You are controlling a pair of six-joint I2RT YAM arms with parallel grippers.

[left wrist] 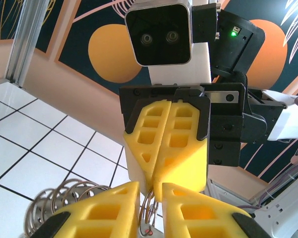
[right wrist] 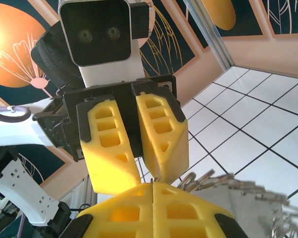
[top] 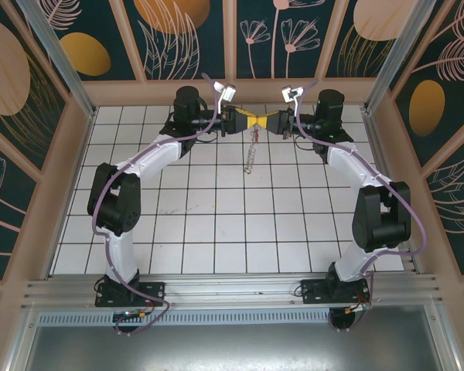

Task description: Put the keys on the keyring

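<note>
Left end effector [left wrist: 150, 192] and right end effector [right wrist: 153, 184] meet at 12 o'clock over the worktop [top: 216, 224], only the right one clamped on the keyring [top: 253, 152]; likely light, slippery wire, so grip bare loop.

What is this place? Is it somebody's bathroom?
Not a bathroom, probably a robot testing booth: two robot arms bolted to a metal rail, a white tiled table, flower-painted walls all round.

The left gripper [top: 245, 121] and right gripper [top: 269, 122] meet tip-to-tip (far side), keyring [top: 252, 153] dangling below.
</note>
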